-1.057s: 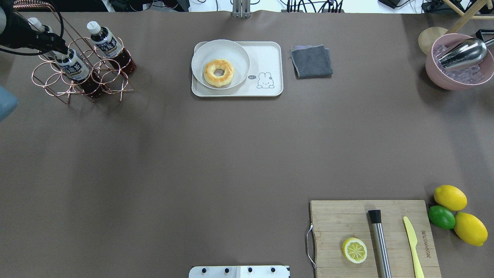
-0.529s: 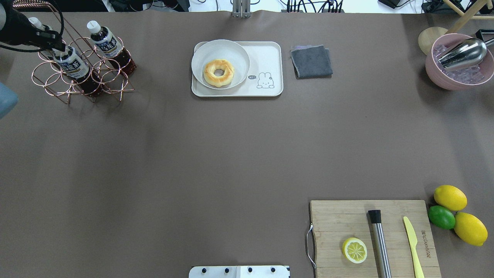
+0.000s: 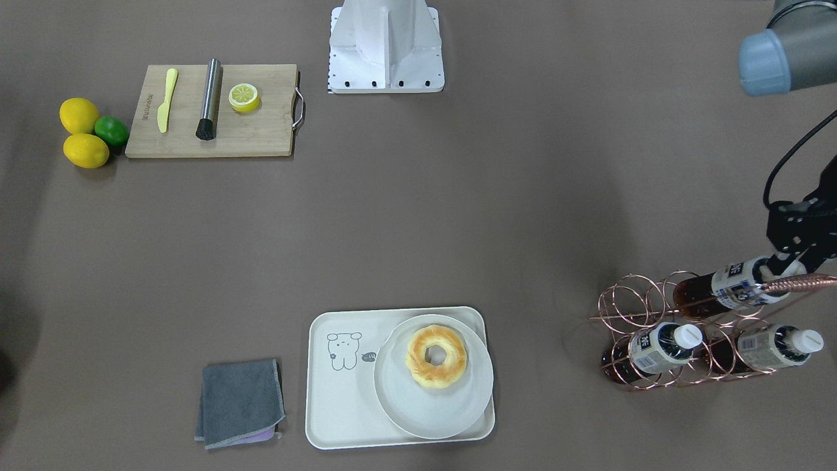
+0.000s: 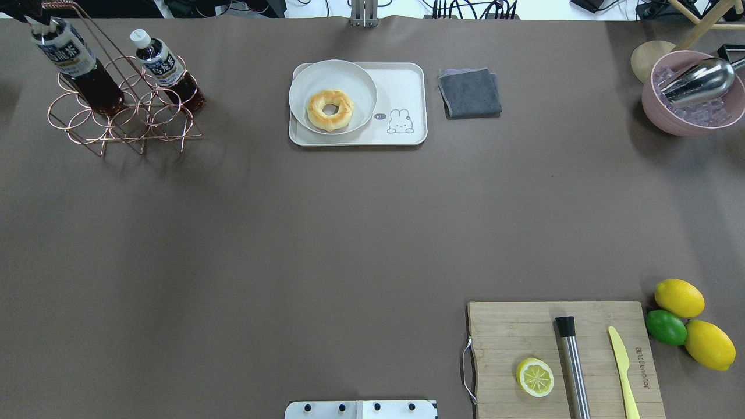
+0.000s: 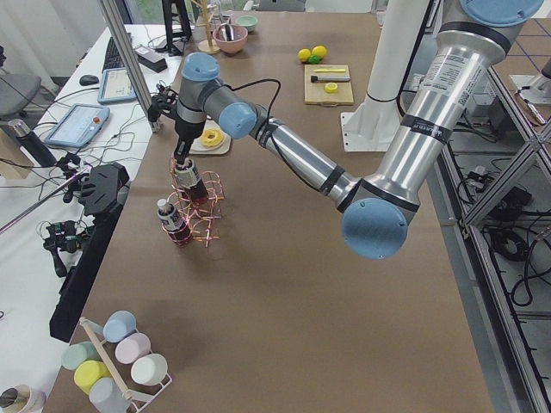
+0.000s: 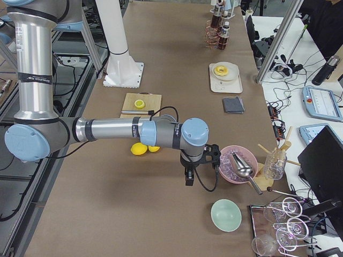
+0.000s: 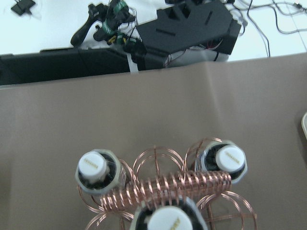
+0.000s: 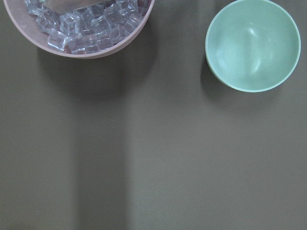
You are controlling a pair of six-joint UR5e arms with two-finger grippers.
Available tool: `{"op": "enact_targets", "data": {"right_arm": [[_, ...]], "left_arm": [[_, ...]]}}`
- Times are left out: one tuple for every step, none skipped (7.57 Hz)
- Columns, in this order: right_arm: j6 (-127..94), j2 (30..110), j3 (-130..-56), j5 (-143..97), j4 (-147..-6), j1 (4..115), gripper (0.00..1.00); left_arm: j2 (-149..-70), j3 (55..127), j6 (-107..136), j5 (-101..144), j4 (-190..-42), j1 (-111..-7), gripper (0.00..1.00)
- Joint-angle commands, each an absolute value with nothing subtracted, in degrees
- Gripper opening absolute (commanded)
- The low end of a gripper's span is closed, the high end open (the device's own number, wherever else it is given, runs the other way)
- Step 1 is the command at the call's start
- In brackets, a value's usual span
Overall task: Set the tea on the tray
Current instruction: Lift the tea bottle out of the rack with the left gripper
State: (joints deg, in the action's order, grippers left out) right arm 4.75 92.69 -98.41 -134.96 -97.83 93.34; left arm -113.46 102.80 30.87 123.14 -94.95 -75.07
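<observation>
My left gripper (image 3: 787,263) is shut on the white cap of a tea bottle (image 3: 722,286) and holds it tilted, partly raised out of the copper wire rack (image 3: 644,307). In the overhead view this bottle (image 4: 68,58) stands high at the far left, above the rack (image 4: 125,119). Two more near-alike bottles (image 3: 660,343) (image 3: 777,347) stay in the rack. The cream tray (image 4: 401,87) with the line-drawn animal lies at the far middle; it also shows in the front-facing view (image 3: 340,399). My right gripper (image 6: 188,176) hangs beside a pink bowl; I cannot tell whether it is open or shut.
A round plate (image 4: 349,75) with a donut (image 4: 330,109) fills the tray's left part. A grey cloth (image 4: 469,92) lies to its right. A pink bowl of ice (image 4: 692,96), a cutting board (image 4: 524,326), lemons (image 4: 678,297) and a green bowl (image 8: 252,43) are on the right.
My left gripper has lifted the tea bottle partly up in its ring in the rack, and the arm has risen at the overhead view's top-left corner. Nothing else has moved.
</observation>
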Motion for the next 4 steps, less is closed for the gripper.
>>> {"op": "enact_targets", "data": {"right_arm": [[4.75,92.81,-98.44,-135.79,-97.82,93.34,1.00],[4.75,92.73,-98.44,-135.79,-97.82,93.34,1.00],[4.75,92.72,-98.44,-135.79,-97.82,93.34,1.00],[4.75,92.72,-98.52,-135.88,-97.82,93.34,1.00]], "left_arm": [[-113.47,114.39,30.14,123.40,-83.80,-78.31,0.00],[-112.68,117.22,30.76,123.40,-82.37,-78.22,0.00],[-112.50,118.55,31.02,123.49,-82.27,-77.61,0.00],[-112.67,119.78,36.25,123.40,-82.27,-75.17,0.00]]}}
